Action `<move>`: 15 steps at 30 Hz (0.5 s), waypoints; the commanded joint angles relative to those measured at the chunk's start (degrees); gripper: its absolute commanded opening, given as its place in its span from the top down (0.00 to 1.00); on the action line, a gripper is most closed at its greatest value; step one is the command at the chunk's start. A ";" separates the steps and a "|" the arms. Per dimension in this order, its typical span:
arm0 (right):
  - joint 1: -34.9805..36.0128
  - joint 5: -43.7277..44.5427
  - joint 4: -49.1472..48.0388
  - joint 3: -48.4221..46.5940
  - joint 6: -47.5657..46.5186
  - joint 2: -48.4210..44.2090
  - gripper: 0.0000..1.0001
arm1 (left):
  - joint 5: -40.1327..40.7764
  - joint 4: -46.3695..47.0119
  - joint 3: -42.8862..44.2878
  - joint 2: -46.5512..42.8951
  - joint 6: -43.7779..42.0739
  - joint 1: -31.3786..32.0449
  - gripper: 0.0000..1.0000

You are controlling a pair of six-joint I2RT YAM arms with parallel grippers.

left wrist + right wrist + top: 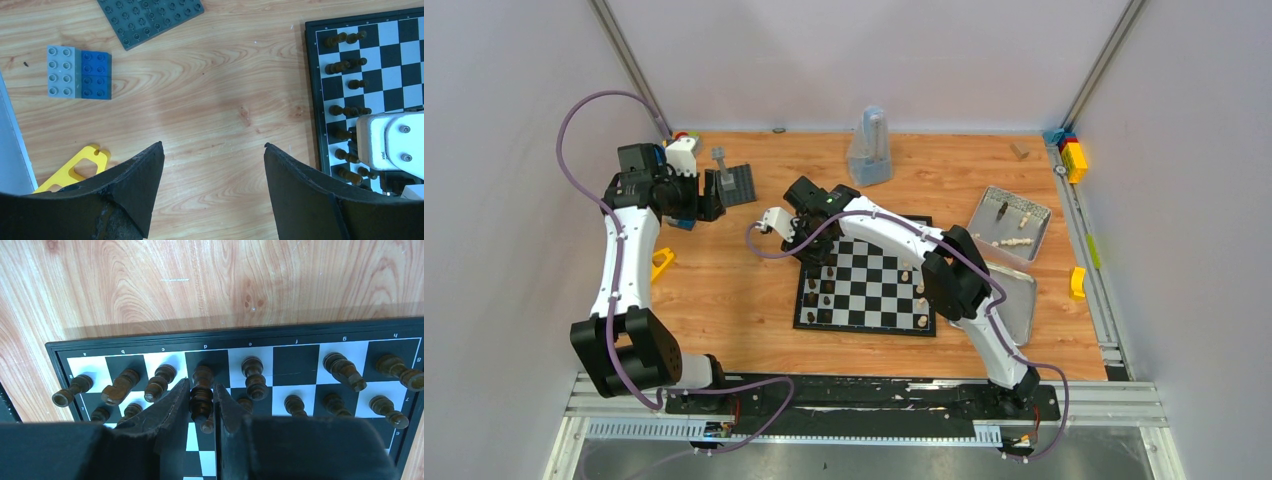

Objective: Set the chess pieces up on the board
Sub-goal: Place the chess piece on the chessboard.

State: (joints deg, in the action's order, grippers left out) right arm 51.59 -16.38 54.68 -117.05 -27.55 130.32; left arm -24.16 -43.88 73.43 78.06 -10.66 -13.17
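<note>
The board (876, 291) lies in the middle of the table, also shown as the board (295, 335) in the right wrist view. Dark chess pieces (824, 296) stand along its left side and pale chess pieces (920, 300) along its right. My right gripper (201, 385) is shut on a dark chess piece (201, 401) over the back row, between other dark pieces. Whether its base touches the square is hidden. My left gripper (213, 145) hangs open over bare wood left of the board (395, 55), holding nothing.
A silver tray (1034, 215) at the right holds a few pale pieces (1016, 243); a second tray (1016, 310) lies below it. A grey studded baseplate (150, 17), a grey-blue block (80, 72) and a yellow part (80, 165) lie left. A clear container (870, 150) stands behind.
</note>
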 commanded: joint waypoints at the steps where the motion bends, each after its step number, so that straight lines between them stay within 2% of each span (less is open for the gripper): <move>1: 0.51 0.30 -0.32 -2.09 0.09 0.63 0.98 | -1.37 1.50 0.04 -1.51 0.29 -0.43 0.19; 15: 0.80 0.83 -0.63 -1.51 0.46 1.54 0.91 | -1.26 1.47 -0.14 -1.34 0.31 -0.45 0.19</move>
State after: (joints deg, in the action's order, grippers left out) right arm 51.81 -16.03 54.46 -117.05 -27.49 131.07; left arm -24.18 -43.86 73.41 78.06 -10.66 -13.17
